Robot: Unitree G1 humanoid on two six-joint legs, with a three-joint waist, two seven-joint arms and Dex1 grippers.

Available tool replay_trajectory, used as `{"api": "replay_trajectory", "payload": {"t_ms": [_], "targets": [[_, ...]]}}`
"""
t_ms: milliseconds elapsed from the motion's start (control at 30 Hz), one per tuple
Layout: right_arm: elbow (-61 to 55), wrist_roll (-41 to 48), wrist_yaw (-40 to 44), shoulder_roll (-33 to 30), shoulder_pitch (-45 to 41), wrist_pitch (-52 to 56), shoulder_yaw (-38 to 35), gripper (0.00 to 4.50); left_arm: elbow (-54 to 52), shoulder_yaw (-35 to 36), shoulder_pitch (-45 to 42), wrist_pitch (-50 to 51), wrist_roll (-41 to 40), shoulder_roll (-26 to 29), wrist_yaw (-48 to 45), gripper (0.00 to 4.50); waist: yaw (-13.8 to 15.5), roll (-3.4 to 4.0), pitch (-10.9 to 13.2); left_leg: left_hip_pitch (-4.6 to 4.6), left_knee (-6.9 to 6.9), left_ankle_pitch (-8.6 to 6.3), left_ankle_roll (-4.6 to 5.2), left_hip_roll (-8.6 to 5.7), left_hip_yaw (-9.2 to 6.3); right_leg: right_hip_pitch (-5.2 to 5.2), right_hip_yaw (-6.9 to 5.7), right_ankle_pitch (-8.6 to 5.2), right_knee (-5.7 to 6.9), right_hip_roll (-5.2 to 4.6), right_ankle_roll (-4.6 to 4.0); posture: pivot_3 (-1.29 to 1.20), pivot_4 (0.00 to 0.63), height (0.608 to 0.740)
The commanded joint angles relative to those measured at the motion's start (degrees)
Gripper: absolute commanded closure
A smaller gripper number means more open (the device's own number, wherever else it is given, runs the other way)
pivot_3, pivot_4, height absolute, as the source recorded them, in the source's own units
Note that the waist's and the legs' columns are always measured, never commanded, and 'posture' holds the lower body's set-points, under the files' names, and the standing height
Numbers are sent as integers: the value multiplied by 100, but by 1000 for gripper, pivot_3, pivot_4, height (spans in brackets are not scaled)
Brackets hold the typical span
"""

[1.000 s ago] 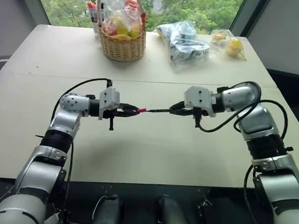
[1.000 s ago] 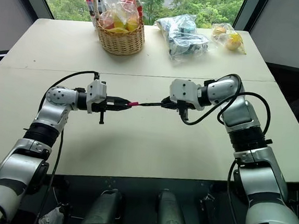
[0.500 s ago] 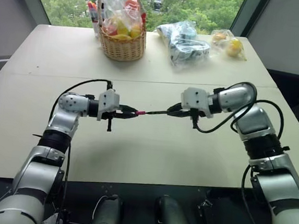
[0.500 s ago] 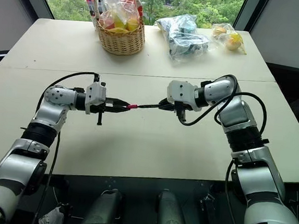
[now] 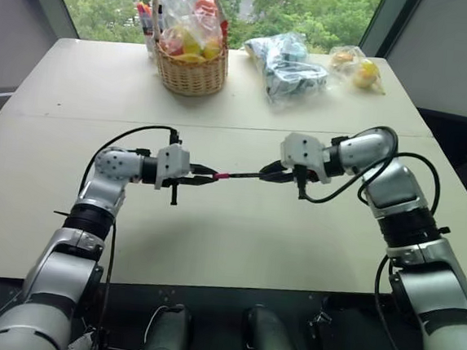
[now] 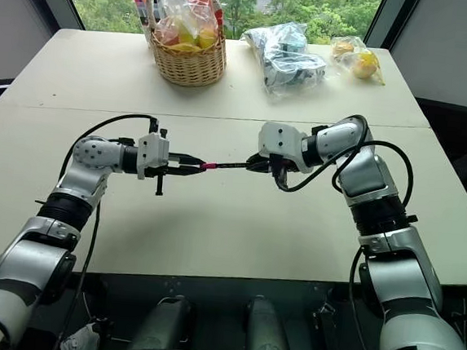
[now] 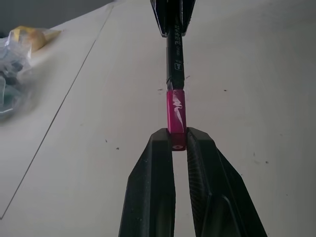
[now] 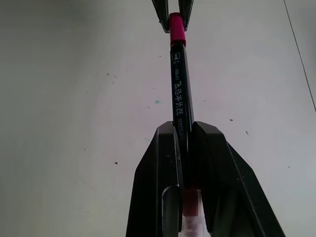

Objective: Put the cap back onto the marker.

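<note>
Above the middle of the table, my left gripper (image 5: pixel 210 175) is shut on the back end of the short red-pink cap (image 7: pixel 176 116). The right gripper (image 5: pixel 268 174) faces it and is shut on the thin black marker (image 8: pixel 180 94), which has white print along its barrel. Marker and cap form one straight line between the two grippers. The marker's front end meets the cap's mouth and its tip is hidden. In the left wrist view my fingers (image 7: pixel 158 168) clamp the cap from both sides. The right wrist view shows the cap (image 8: pixel 177 29) at the marker's far end.
A wicker basket (image 5: pixel 191 71) of wrapped fruit stands at the back of the table, with a bunch of pens (image 5: pixel 144 18) beside it. A clear plastic bag (image 5: pixel 288 65) and a bag of yellow fruit (image 5: pixel 359 70) lie at the back right. The beige table (image 5: pixel 236 241) has a seam across it.
The left wrist has rolled a little. Both grippers hold their places, still shut on the cap and the marker, which stay in line.
</note>
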Motion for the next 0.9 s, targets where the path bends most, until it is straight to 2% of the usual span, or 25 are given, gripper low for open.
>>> {"api": "replay_trajectory", "payload": {"t_ms": [33,900], "targets": [[-412,242,40,51,-98,-1,-62,4453,-116,33,-79,-60,-24,-5,73,4500,-4,0,0,0,0,0,0,0,0,0,0,0,0,0,0,0,150,740],[-358,177,-36,374,-67,168,129,4453,275,-43,-390,-1117,301,-65,249,4500,0,0,0,0,1,0,0,0,0,-1,0,0,3,0,0,0,150,740]]}}
